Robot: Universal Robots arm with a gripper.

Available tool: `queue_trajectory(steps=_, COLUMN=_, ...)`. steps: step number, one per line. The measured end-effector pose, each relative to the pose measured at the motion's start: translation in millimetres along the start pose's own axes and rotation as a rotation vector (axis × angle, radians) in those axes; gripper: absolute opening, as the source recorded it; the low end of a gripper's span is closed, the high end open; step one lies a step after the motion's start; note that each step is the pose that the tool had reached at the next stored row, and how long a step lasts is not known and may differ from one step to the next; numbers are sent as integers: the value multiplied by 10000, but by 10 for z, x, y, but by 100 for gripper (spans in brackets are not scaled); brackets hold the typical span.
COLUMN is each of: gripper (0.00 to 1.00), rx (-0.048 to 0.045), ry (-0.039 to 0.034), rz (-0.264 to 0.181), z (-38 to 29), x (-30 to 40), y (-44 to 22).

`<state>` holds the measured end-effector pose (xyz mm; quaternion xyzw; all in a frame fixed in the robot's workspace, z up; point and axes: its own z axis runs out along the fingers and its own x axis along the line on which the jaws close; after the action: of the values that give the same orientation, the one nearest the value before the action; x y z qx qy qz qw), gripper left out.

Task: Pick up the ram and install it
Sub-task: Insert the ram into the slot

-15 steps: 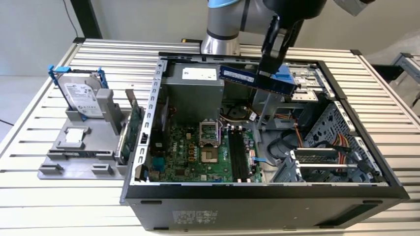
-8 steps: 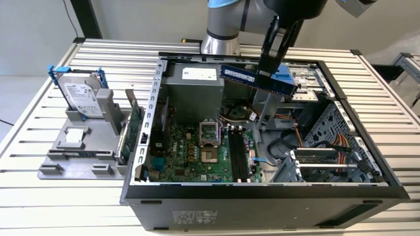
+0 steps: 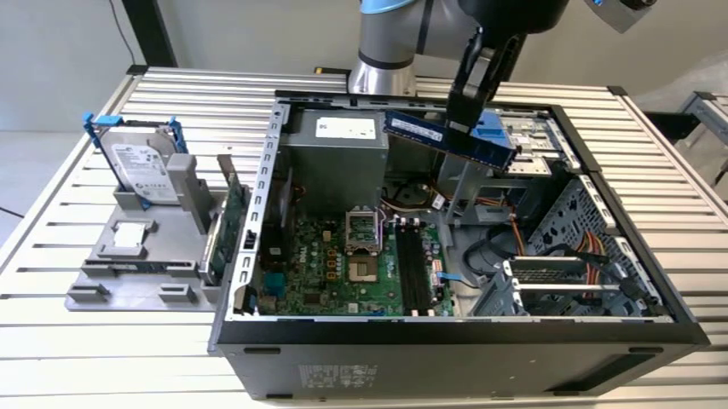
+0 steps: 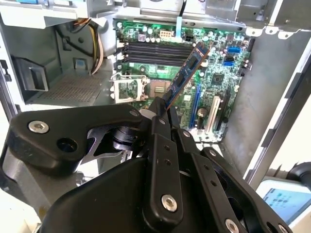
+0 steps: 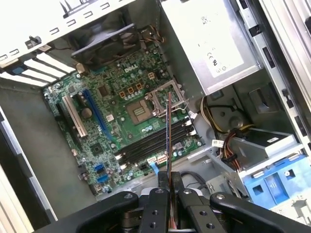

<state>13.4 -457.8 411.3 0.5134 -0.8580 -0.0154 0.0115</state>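
Observation:
The ram [image 3: 415, 129] is a thin blue stick with dark chips, held in the air over the back of the open computer case [image 3: 245, 256]. My gripper [image 3: 462, 126] is shut on it near its middle. In the second wrist view the ram [image 4: 188, 72] slants out from the gripper [image 4: 163, 109] above the green motherboard [image 4: 218, 77]. In the first wrist view the ram [image 5: 168, 136] shows edge-on as a thin line rising from the gripper [image 5: 170, 178]. The black memory slots [image 5: 155, 144] lie on the motherboard well below the stick.
In the exterior view, a grey fixture [image 3: 136, 273] to the left of the case holds a silver hard drive in a blue frame [image 3: 142, 170] and a green card [image 3: 234, 213]. Inside the case are the power supply [image 3: 336, 149], cables [image 3: 592, 247] and a drive cage [image 3: 569, 290].

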Motion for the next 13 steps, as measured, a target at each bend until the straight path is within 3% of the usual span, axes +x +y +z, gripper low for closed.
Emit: queue_trajectory(steps=13, gripper=0, rx=-3, ry=-33, rz=849, z=0, x=-6, y=-12)
